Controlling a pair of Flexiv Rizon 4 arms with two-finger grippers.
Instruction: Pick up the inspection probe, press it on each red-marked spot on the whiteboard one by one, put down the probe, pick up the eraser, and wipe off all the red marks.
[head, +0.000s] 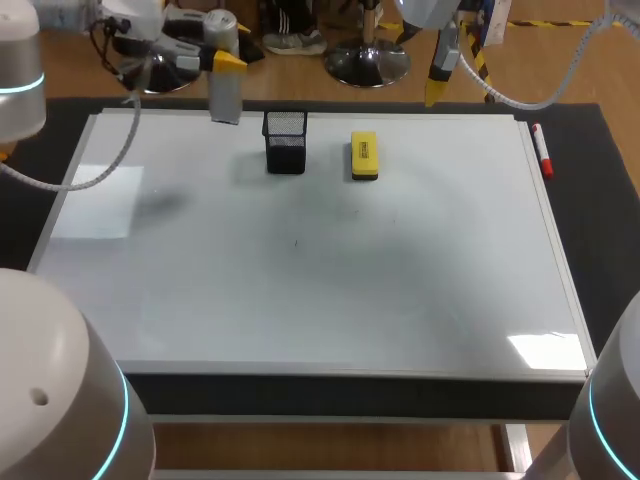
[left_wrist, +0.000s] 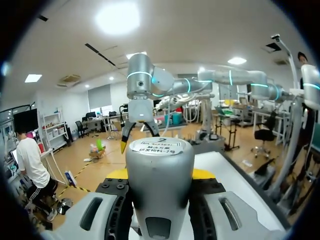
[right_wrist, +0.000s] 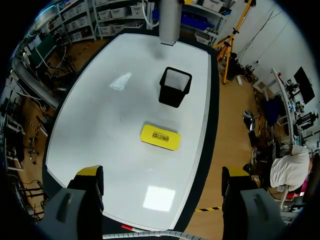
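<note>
My left gripper (head: 226, 70) hangs above the whiteboard's (head: 300, 290) back left edge, shut on the grey cylindrical probe (head: 224, 97), which points down. In the left wrist view the probe (left_wrist: 159, 180) fills the gap in the left gripper (left_wrist: 160, 175), with both fingers against it. The yellow eraser (head: 364, 156) lies flat at the back middle of the board. My right gripper (head: 436, 84) is high over the back edge, open and empty. From the right wrist, the right gripper (right_wrist: 162, 175) looks down on the eraser (right_wrist: 160, 136). No red marks show on the board.
A black mesh cup (head: 285, 141) stands just left of the eraser, between it and the probe; the right wrist view shows the cup (right_wrist: 175, 86) beyond the eraser. A red-capped marker (head: 541, 150) lies off the board's right edge.
</note>
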